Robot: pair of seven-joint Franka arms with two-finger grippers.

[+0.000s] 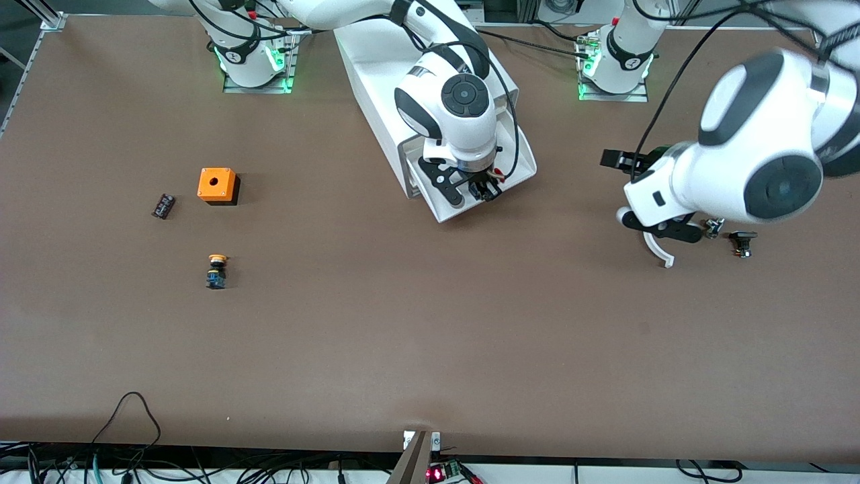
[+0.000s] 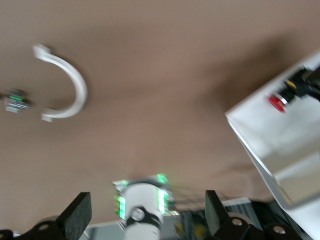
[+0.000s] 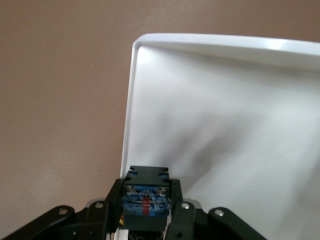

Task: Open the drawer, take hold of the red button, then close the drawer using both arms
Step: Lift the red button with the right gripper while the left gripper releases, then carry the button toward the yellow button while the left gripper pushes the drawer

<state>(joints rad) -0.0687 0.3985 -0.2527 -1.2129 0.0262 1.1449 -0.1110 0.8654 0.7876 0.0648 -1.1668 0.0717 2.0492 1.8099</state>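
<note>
The white drawer (image 1: pixel 445 212) stands pulled out of the white cabinet (image 1: pixel 376 81), on the side facing the front camera. My right gripper (image 1: pixel 485 189) is over the open drawer, shut on the button (image 1: pixel 496 175). In the right wrist view the button's black and blue body (image 3: pixel 145 199) sits between the right gripper's (image 3: pixel 145 212) fingers, over a corner of the drawer tray (image 3: pixel 225 125). The left wrist view shows the red cap (image 2: pixel 276 102) over the drawer (image 2: pixel 280 140). My left gripper (image 1: pixel 631 168) is open and empty (image 2: pixel 147 220), up over the table toward the left arm's end.
A white curved piece (image 1: pixel 658 254) and small dark parts (image 1: pixel 742 242) lie under the left arm. Toward the right arm's end lie an orange box with a hole (image 1: pixel 217 185), an orange-capped button (image 1: pixel 216 270) and a small black part (image 1: pixel 163 206).
</note>
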